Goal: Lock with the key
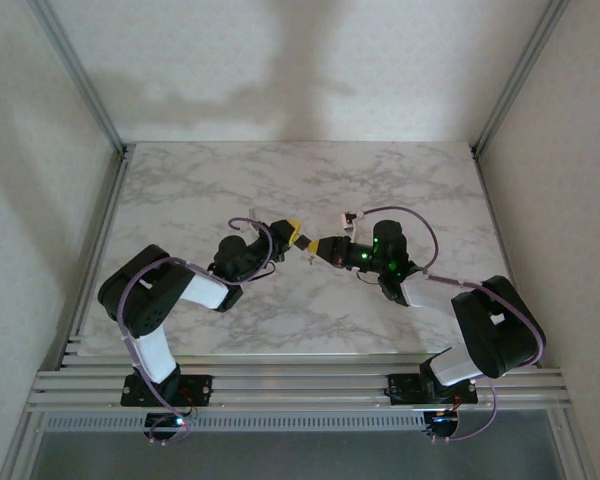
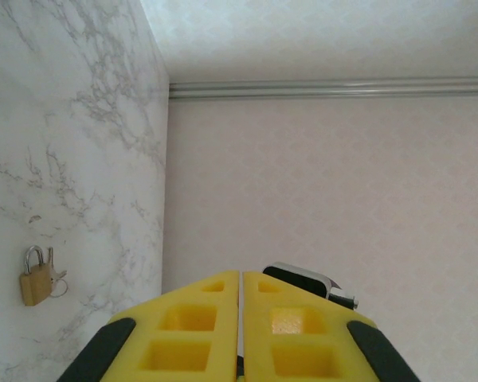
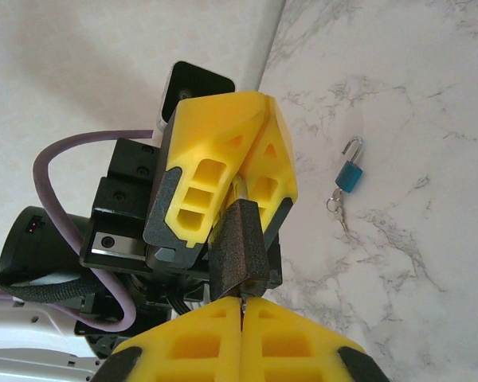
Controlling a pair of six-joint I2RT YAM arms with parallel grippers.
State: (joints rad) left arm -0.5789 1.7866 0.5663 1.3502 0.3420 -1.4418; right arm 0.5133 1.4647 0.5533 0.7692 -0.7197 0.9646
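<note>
The left gripper reaches in over the middle of the marble desk. Its yellow jaws are pressed together with only a hairline seam between them. In the right wrist view they pinch the thin metal loop at the top of a dark padlock, which hangs off their tips clear of the desk.

In the left wrist view a brass padlock lies flat on the desk, well apart from the dark padlock. Its loop is closed and a small key lies just beside it, touching or nearly so.

The dark padlock sits between the two grippers, its body tilted slightly, its loop end in the left jaws and its bottom end toward the right ones.

The right gripper comes up against the bottom of the dark padlock from the other side. Its jaws are also together, and the seam between them meets the padlock's lower end. Whether something thin is pinched in that seam I cannot tell.

To the right of the dark padlock in the right wrist view, well apart from it, a blue padlock lies on the desk with its loop swung open. A small bunch of keys lies just beside its body.
</note>
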